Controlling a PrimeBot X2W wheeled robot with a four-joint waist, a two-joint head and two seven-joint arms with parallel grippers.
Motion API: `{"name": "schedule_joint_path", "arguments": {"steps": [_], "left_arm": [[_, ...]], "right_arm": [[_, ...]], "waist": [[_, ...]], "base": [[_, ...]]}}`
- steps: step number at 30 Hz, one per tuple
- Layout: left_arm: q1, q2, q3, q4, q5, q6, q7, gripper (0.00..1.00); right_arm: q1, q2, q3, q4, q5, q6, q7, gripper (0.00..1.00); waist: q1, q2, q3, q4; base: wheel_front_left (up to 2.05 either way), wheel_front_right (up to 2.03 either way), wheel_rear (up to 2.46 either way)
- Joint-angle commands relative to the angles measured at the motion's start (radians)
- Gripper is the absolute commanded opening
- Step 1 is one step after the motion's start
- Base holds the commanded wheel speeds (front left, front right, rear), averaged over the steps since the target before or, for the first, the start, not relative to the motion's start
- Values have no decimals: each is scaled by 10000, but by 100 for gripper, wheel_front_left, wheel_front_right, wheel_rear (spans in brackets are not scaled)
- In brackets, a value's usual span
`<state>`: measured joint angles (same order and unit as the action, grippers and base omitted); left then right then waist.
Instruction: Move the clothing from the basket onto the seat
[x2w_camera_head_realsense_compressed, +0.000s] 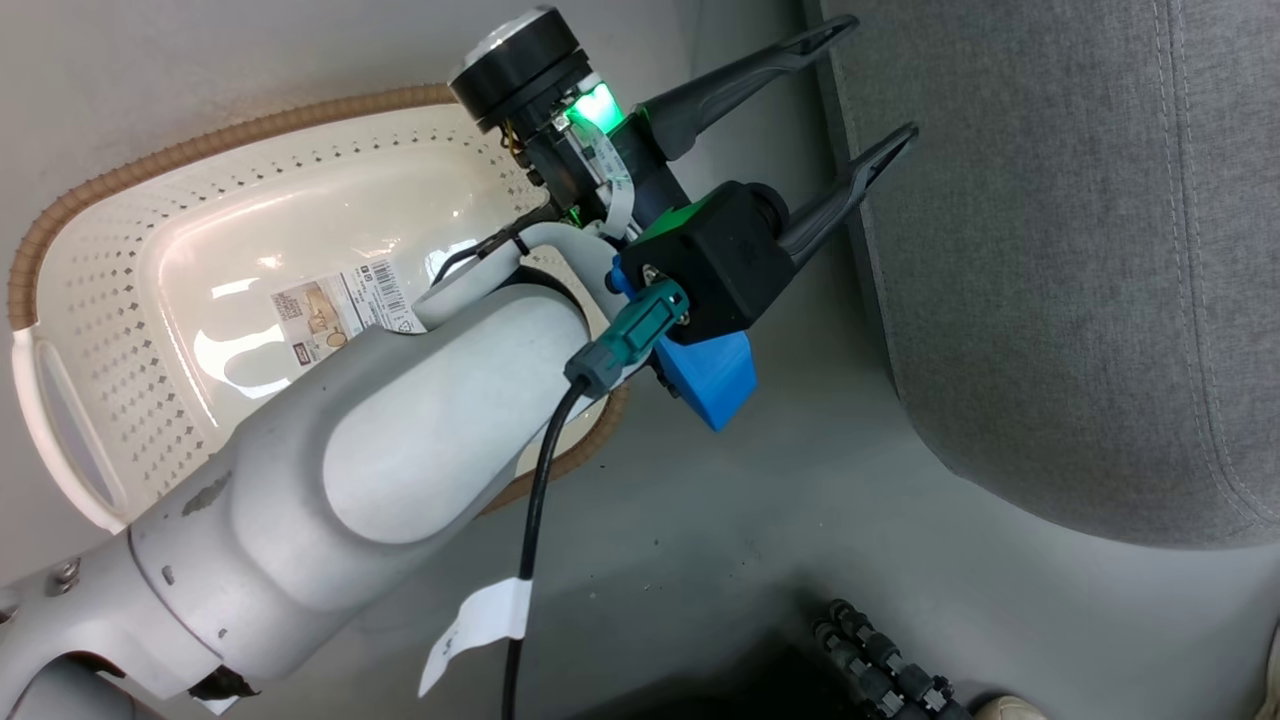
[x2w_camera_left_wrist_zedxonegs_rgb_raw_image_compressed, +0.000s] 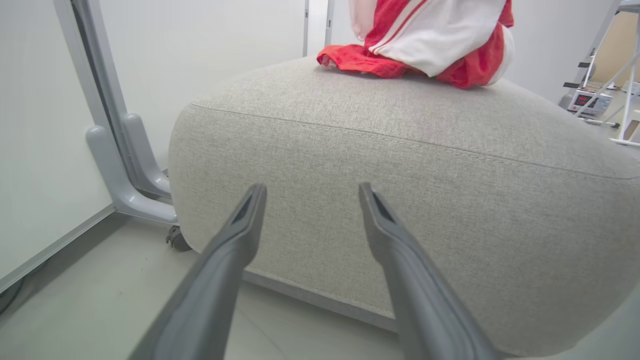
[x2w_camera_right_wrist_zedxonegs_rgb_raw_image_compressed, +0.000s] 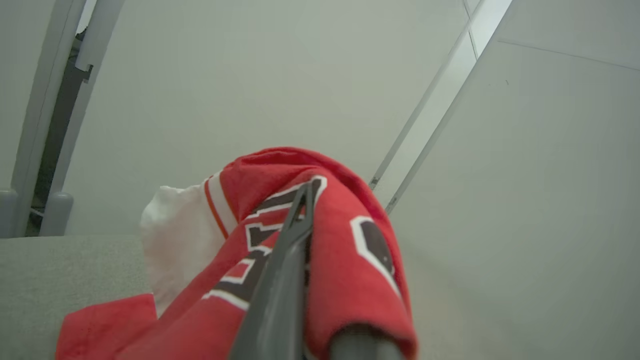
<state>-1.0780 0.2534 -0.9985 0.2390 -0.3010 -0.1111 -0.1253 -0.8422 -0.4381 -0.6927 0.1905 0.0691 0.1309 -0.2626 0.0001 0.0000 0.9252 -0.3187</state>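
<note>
- The clothing (x2w_camera_right_wrist_zedxonegs_rgb_raw_image_compressed: 350, 280) is red, with white parts and black-and-white numerals. In the right wrist view it bunches across the lower middle of the frame, partly lying on the grey seat (x2w_camera_right_wrist_zedxonegs_rgb_raw_image_compressed: 60, 270) at lower left.
- In the left wrist view the same bundle sits on top of the seat at the upper middle of the frame, well in from the rounded front edge.
- My right gripper (x2w_camera_right_wrist_zedxonegs_rgb_raw_image_compressed: 320, 215) is closed on the clothing. One finger shows bare up the middle of the frame and the cloth drapes right over the other.
- I judge the step in hand to be the release. It goes best if I lower until the hanging cloth rests its weight on the cushion, and only then spread the fingers wide.
- The fold over the hidden finger could snag, so I draw straight back along the fingers and do not sweep sideways.
- I let go over the flat top, because the curved edge could let the cloth slide to the floor.
- My left gripper (x2w_camera_head_realsense_compressed: 880, 78) is open and empty at the upper middle of the head view, pointing at the seat's side. It has nothing to do here.
- The basket (x2w_camera_head_realsense_compressed: 120, 330) at the left of the head view looks empty, down to its paper label. My forearm hides one end, so I check there before calling the job done.
</note>
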Motion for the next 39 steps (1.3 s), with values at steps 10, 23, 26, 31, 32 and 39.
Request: {"name": "schedule_joint_path", "arguments": {"steps": [10, 23, 26, 31, 32, 39], "left_arm": [[-230, 175, -94, -332, -60, 63, 181, 100], [270, -60, -93, 109, -325, 328, -567, 100], [488, -159, -28, 332, -445, 413, -854, 100], [1046, -293, 244, 695, -786, 641, -1249, 100], [1183, -304, 347, 755, -840, 705, -1286, 100], [2284, -446, 1788, 582, -1118, 1123, -1405, 100]], "right_arm": [[-371, 655, 1137, 2472, -157, -2, -32, 0], [1545, 1688, 828, 1412, -145, -2, -21, 100], [2450, 1948, 888, 819, -63, -2, -23, 100], [3613, 2346, 1162, -347, 86, -1, -23, 100], [3764, 2357, 1297, -510, 96, -1, -23, 100], [4476, 2510, 2726, -1494, 15, -2, -23, 100]], "waist": [[-1, 0, 275, 190], [-1, 0, -836, 332], [-1, 0, -1405, 333], [-1, 0, -2463, 514], [-1, 0, -2677, 577], [-1, 0, -4188, 1215]], "base": [[0, 0, 0], [0, 0, 0], [0, 0, 0], [0, 0, 0], [0, 0, 0], [0, 0, 0]]}}
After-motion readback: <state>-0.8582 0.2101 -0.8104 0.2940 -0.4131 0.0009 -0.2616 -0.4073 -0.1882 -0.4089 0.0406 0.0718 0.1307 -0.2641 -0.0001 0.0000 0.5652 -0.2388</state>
